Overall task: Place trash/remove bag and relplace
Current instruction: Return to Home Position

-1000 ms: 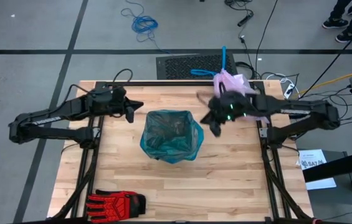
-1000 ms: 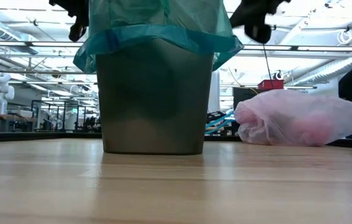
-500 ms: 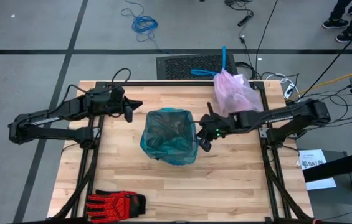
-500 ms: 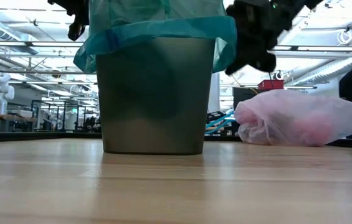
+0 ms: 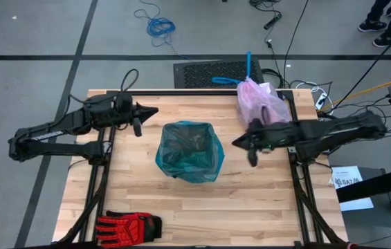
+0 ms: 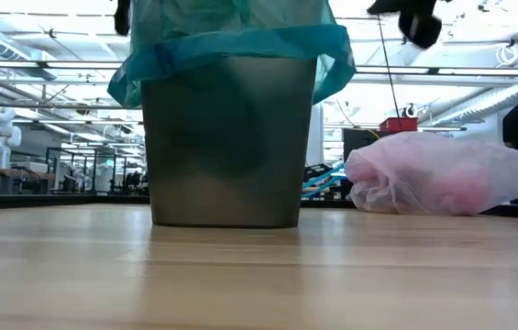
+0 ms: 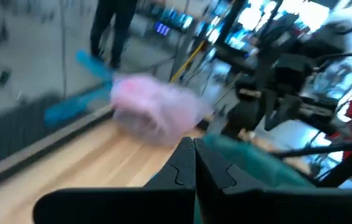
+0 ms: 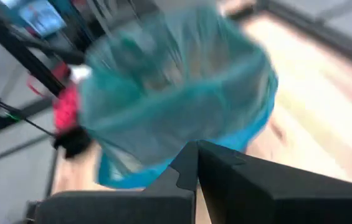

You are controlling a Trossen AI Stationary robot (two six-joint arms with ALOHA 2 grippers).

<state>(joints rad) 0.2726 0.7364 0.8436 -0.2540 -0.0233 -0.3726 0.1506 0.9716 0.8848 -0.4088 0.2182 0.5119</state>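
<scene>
Red glove (image 5: 129, 225) on table (image 5: 250, 200) corner, left-arm side; blue cable (image 5: 159, 26) on floor.

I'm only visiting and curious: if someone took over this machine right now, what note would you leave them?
Left gripper: shut, empty, raised left of the trash bin.
Right gripper: shut, empty, raised right of it.
The bin stands mid-table, lined with the teal bag, folded over its rim.
The pink bag lies at the table's far right corner.
Done: old bag out, new one in. Left: probably only parking the arms.
</scene>
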